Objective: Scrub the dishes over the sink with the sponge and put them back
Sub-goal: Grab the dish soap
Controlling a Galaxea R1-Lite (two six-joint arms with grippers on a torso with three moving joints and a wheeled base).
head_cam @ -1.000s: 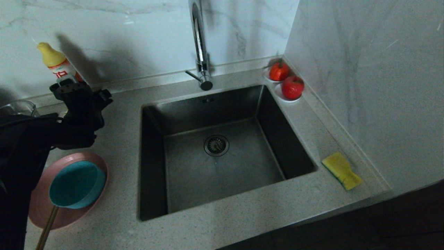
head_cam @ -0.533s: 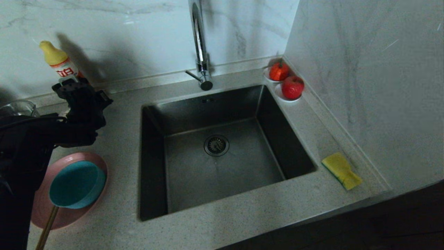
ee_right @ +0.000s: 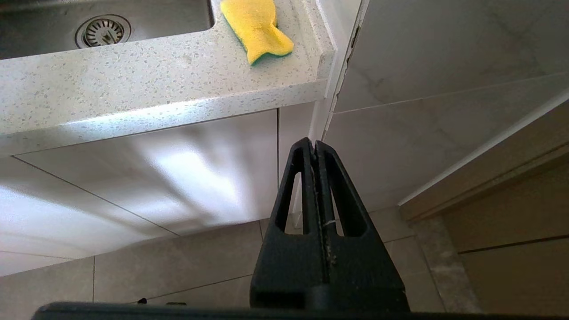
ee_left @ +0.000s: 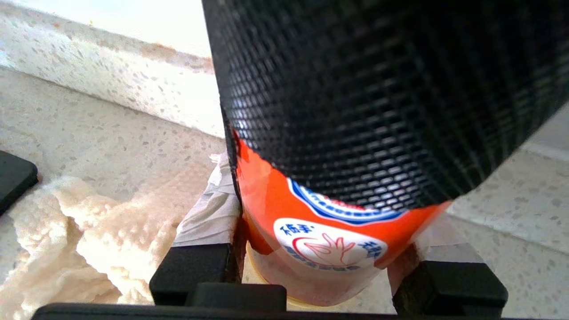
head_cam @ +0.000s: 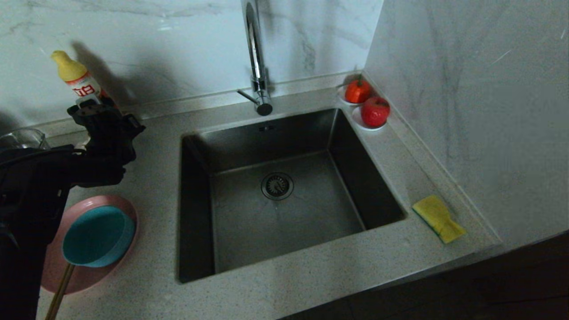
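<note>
An orange-labelled detergent bottle (head_cam: 78, 82) with a yellow cap stands at the back left of the counter. My left gripper (head_cam: 100, 118) is shut on its lower body (ee_left: 275, 195), one padded finger (ee_left: 209, 218) on each side. In front of that hand lie the dishes: a teal bowl (head_cam: 95, 235) resting on the pink plate (head_cam: 91, 278). The yellow sponge (head_cam: 438, 218) lies on the counter right of the sink (head_cam: 249, 231), untouched. My right gripper (ee_right: 313, 143) hangs shut and empty in front of the counter's front edge, higher than the counter top.
The chrome tap (head_cam: 255, 58) rises behind the sink. Two red fruits on saucers (head_cam: 374, 111) sit in the back right corner against the wall. A glass pot (head_cam: 22, 138) is at far left, a beige cloth (ee_left: 89, 231) beside the bottle, a wooden handle (head_cam: 60, 289) under the bowl.
My left gripper's fingers have closed in on the bottle. The bottle's top has shifted slightly to the right and shows a bit more above the hand. Nothing else moved.
</note>
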